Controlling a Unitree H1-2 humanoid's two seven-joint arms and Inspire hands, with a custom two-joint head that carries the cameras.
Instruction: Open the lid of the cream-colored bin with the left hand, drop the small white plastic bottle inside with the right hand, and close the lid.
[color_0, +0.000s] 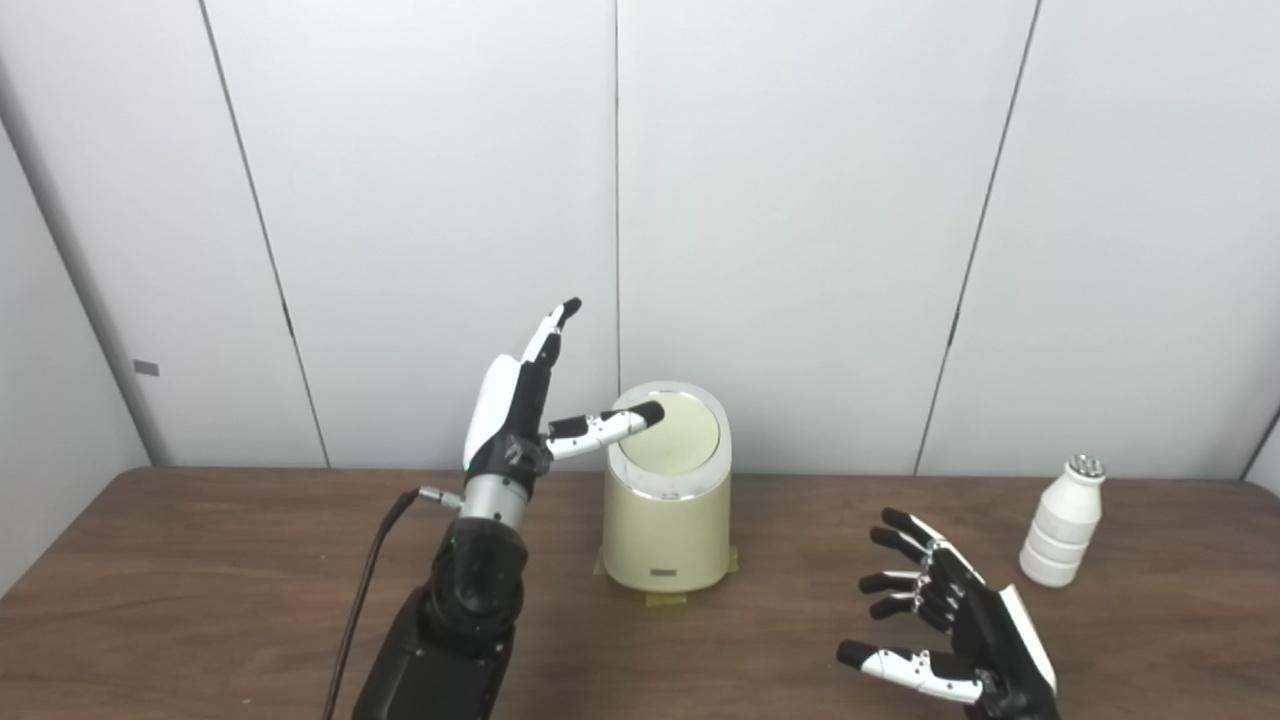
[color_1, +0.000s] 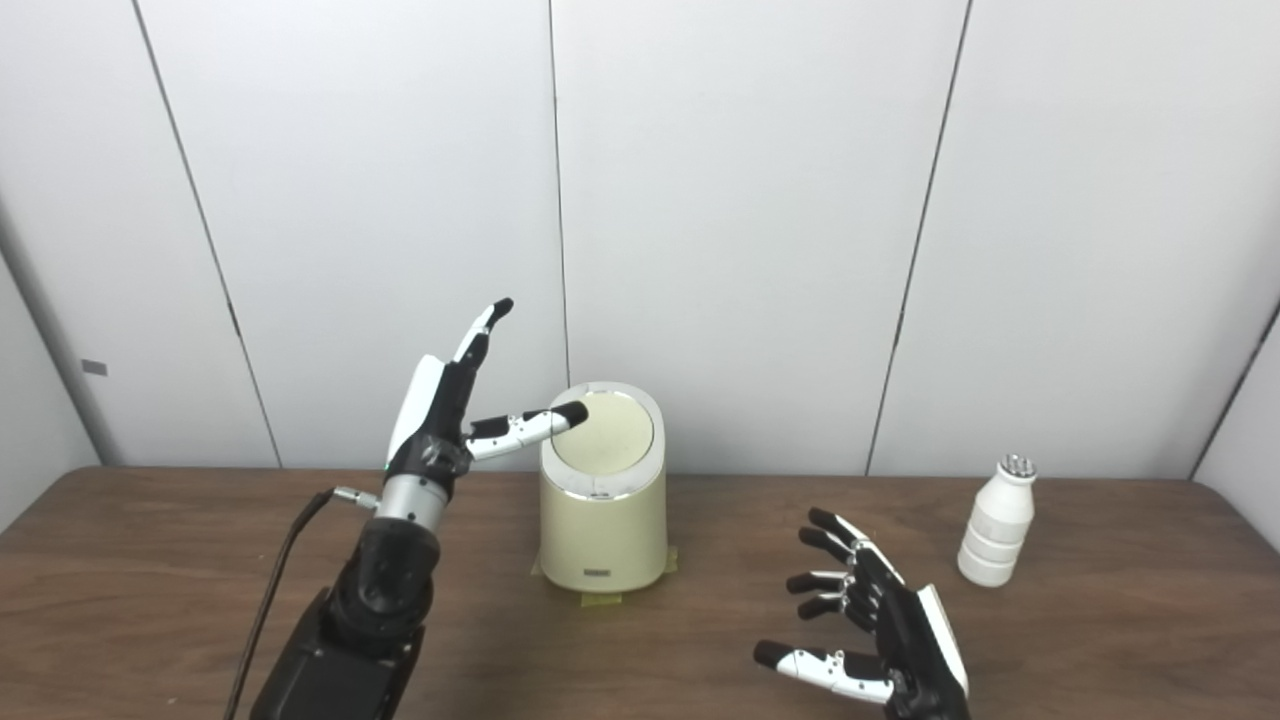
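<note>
White wall panels back a brown bench (color_0: 200, 590). Mid-bench stands the cream bin (color_0: 667, 520), its lid (color_0: 672, 440) closed. Raised at its left, the left robot hand (color_0: 520, 410) is spread and empty, thumb tip at the lid's rim. Low at front right, the right robot hand (color_0: 945, 620) is splayed, holding nothing. Far right, well apart, the bottle (color_0: 1063, 535) stands upright.

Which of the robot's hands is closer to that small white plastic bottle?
The right hand. It hovers open above the table, just left of the small white plastic bottle, not touching it. The left hand is far off, raised beside the cream-colored bin.
</note>
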